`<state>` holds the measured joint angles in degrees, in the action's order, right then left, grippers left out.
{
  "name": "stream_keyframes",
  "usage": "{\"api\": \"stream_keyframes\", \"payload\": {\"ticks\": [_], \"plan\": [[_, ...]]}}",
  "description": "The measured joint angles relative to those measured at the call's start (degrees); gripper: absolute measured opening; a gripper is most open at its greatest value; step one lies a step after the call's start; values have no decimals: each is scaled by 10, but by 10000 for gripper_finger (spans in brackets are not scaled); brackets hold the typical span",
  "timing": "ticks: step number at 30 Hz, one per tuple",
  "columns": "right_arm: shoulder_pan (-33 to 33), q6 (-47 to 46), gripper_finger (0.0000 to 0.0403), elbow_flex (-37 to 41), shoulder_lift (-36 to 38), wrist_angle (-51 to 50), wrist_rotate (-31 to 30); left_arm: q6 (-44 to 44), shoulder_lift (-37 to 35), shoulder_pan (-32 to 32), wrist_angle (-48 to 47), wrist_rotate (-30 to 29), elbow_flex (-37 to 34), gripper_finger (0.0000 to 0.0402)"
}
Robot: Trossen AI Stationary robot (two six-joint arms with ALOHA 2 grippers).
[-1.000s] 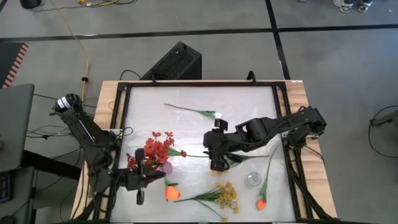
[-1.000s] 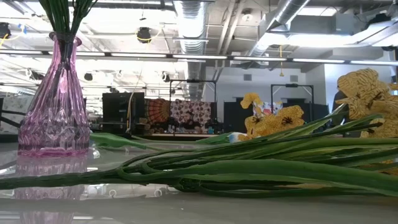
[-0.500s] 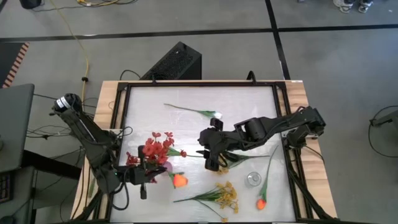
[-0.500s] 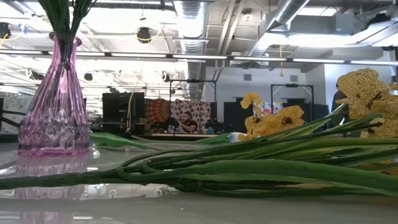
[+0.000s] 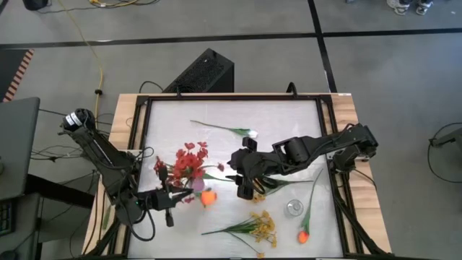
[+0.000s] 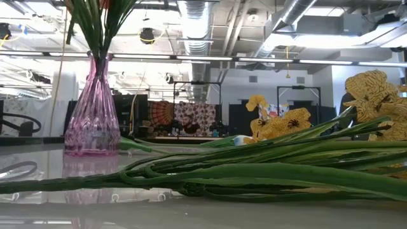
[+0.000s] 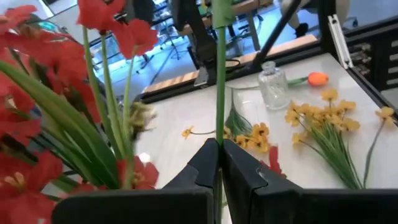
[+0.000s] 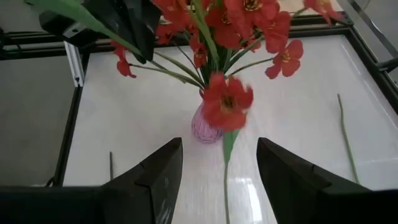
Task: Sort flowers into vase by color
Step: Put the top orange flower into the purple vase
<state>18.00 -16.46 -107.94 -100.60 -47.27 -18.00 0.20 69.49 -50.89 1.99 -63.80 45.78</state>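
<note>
Orange tulip [image 5: 208, 196]: stem pinched in closed left hand [image 7: 219, 163], carried beside pink vase [image 6: 93, 121] of red flowers [image 5: 189, 160]; right hand [image 8: 217, 168], wide and empty, waits just right.

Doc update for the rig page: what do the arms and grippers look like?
Both arms are dark, black jointed links. The left gripper has two flat, wedge-shaped black fingers; the right gripper has two broader, angular dark fingers. Black cables trail beside the left arm's base. A white label can be made out near the left arm's base.
</note>
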Motion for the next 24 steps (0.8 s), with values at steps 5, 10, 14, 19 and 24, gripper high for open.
{"api": "stream_keyframes", "payload": {"ticks": [5, 10, 14, 19, 24], "plan": [[0, 5, 230, 0, 0, 0, 0, 61, 0, 0, 72, -4, 0, 0], [-2, 10, 230, 0, 0, 0, 0, 116, 0, 10, 106, -16, 0, 0], [-2, 18, 230, 0, 0, 0, 0, 120, 0, 30, 104, -11, 0, 0], [-2, 20, 230, 0, 0, 0, 1, 170, -5, 38, 143, -4, 0, 0], [-2, 20, 230, 0, 0, -2, 1, 192, -23, 37, 150, 4, 1, 0]]}}
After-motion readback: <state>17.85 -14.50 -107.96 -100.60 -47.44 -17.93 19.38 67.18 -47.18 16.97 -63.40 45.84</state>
